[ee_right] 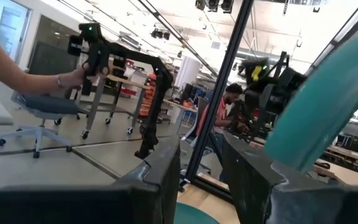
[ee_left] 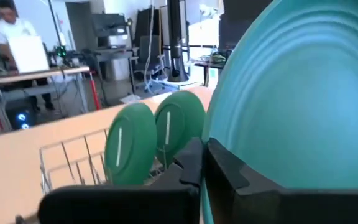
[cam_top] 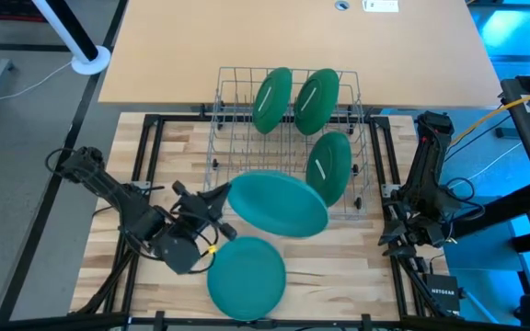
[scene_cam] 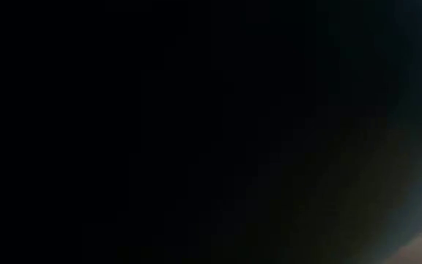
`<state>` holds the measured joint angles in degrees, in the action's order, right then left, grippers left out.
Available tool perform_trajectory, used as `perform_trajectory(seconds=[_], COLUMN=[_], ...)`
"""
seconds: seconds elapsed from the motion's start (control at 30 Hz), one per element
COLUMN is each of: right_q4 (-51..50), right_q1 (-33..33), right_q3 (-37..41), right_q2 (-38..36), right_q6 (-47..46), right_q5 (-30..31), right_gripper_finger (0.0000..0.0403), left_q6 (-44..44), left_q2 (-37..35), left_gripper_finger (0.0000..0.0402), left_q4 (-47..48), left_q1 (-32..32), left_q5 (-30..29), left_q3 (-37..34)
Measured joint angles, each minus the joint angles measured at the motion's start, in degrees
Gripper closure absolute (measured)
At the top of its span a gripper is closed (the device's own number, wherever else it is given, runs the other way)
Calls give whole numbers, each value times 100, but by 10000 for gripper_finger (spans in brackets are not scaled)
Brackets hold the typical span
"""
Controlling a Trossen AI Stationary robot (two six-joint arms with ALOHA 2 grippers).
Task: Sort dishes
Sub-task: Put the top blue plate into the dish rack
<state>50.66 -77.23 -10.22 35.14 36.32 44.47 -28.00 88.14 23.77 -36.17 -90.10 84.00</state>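
Observation:
A wire rack (cam_top: 288,147) holds three green plates standing on edge between its wires: two at the far side (cam_top: 272,99) (cam_top: 316,101) and one at the right (cam_top: 331,167). A fourth plate (cam_top: 279,204) is in my left gripper (cam_top: 224,195), tilted over the rack's near left corner. The fifth plate (cam_top: 247,276) lies flat on the wooden board near the table's near edge. In the left wrist view the held plate (ee_left: 303,93) fills the right side and the two far plates (ee_left: 129,149) (ee_left: 179,130) show beyond. My right gripper (cam_top: 398,234) waits open at the table's right side. My left gripper is shut on the fourth plate's rim at its left edge (ee_left: 215,149), pinched between the two fingers (ee_left: 194,165), one on each face. The fingers come from the table's left, roughly level. The plate is lifted clear of the table and tilted, its far part over the rack.
The low view is dark, blocked by something close to the lens. Black frame rails (cam_top: 150,138) border the wooden board. The right arm (cam_top: 426,175) stands beside the rack's right end. People show in the room beyond (ee_left: 11,31) (ee_right: 232,99).

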Motion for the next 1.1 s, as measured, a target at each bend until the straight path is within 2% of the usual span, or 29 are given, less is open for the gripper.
perform_trajectory(seconds=[0.27, 0.37, 0.47, 0.63, 0.87, 0.97, 1.1], right_q4=[-35, -33, -34, -137, -189, -167, -127], right_q1=[0, 0, 0, 0, 0, 0, 0], right_q3=[0, 2, 2, 2, 2, 2, 2], right_q2=[0, 0, 0, 0, 0, 0, 0], right_q6=[-1, 0, -2, -1, -2, -2, -2], right_q5=[9, 9, 9, 7, 8, 9, 7], right_gripper_finger=[281, 281, 281, 281, 281, 281, 281], left_q6=[3918, 5014, 5756, 5942, 4982, 5006, 5631], left_q2=[442, 645, 762, 789, 1141, 1604, 2286], left_gripper_finger=[401, 401, 401, 401, 401, 401, 401], left_q4=[-3198, -4209, -4882, -5288, -5291, -5274, -5279], left_q1=[488, 586, 576, 365, -61, -141, -130], left_q5=[-7, -12, -10, -9, -4, 8, 9], left_q3=[53, 51, 46, 226, 577, 1005, 1929])
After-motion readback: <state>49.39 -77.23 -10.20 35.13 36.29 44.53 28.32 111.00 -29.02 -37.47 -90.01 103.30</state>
